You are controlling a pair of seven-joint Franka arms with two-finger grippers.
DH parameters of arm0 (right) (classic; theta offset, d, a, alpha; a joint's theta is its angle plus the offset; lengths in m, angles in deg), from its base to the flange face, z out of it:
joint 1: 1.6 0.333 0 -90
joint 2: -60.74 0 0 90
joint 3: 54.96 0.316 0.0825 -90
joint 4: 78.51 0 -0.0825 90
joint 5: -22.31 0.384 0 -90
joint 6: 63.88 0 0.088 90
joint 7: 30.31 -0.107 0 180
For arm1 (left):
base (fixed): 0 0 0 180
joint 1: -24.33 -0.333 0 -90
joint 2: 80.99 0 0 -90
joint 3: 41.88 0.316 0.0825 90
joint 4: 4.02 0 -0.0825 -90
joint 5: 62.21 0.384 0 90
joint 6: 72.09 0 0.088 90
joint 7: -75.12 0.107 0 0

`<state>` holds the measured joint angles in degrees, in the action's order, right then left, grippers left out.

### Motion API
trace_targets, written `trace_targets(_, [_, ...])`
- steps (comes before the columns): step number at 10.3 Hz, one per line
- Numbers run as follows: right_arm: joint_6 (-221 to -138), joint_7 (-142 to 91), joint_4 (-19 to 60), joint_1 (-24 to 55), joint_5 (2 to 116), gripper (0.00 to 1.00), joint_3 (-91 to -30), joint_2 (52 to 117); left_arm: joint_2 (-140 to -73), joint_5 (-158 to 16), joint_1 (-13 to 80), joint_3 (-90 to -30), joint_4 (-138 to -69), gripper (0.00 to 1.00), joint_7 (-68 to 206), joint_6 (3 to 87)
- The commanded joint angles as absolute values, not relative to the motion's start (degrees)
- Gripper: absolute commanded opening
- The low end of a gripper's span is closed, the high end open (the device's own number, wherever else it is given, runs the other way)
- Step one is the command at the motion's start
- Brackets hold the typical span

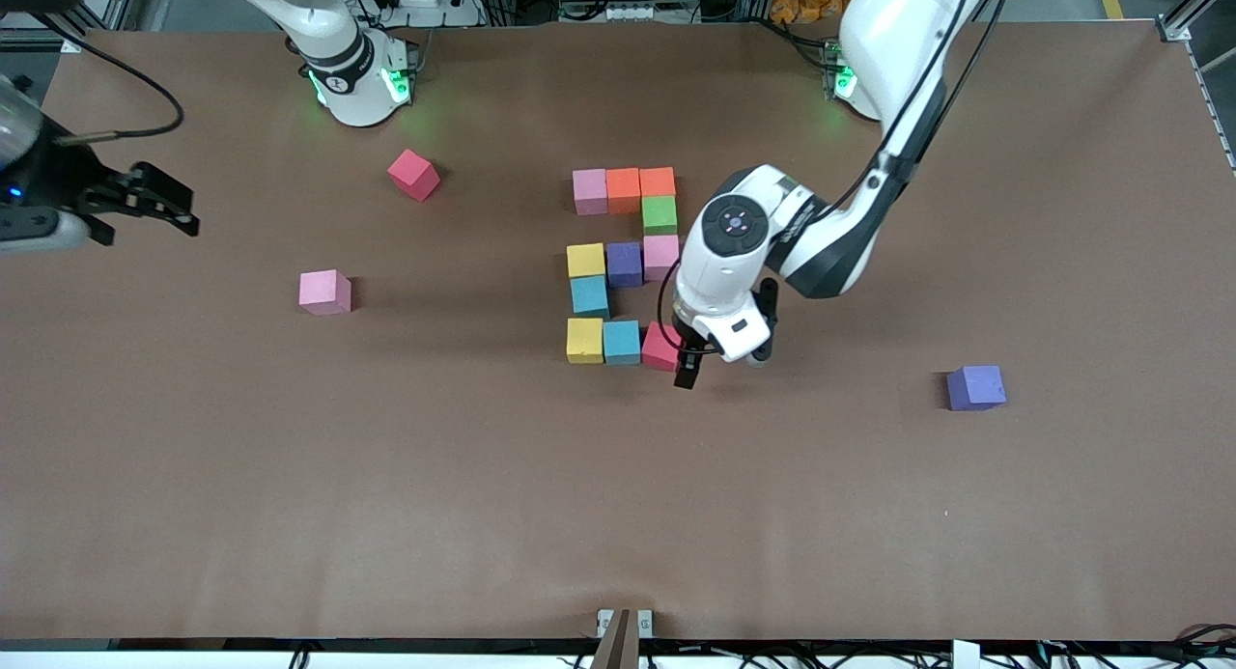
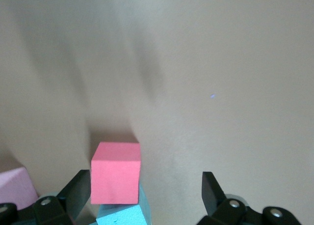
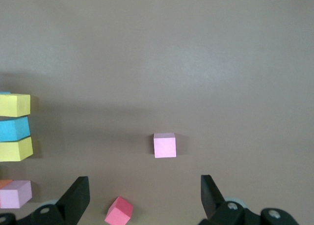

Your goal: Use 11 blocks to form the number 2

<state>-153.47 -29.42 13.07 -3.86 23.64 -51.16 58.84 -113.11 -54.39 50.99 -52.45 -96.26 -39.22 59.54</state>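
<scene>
Blocks [image 1: 624, 264] loose on table [image 1: 483, 476]

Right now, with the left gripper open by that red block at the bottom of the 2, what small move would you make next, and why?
Probably lift the left gripper straight up. Its fingers stand open high above the red block, which sits on the table against the light blue block, completing the bottom row. The right gripper waits open.

Both pincers [image 1: 688, 360] [image 1: 154, 206] agape.
</scene>
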Motion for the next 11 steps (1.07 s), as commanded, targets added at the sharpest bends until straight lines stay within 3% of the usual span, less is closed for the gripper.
trace_targets(1, [-152.12, -33.72, 11.57, -4.41, 24.76, 1.0, -50.48, 58.81, -107.73, -53.95, 48.25, -52.87, -97.36, 1.0, -27.69, 55.72])
trace_targets(6, [-159.15, -34.97, 11.14, -1.6, 24.33, 1.0, -50.04, 61.35, -98.49, -54.22, 40.17, -52.87, -97.27, 1.0, 7.29, 43.43])
trace_targets(11, [-156.79, -31.82, 12.27, -5.36, 21.78, 1.0, -50.57, 60.57, -93.65, -54.22, 33.13, -52.69, -97.18, 1.0, 29.74, 37.26])
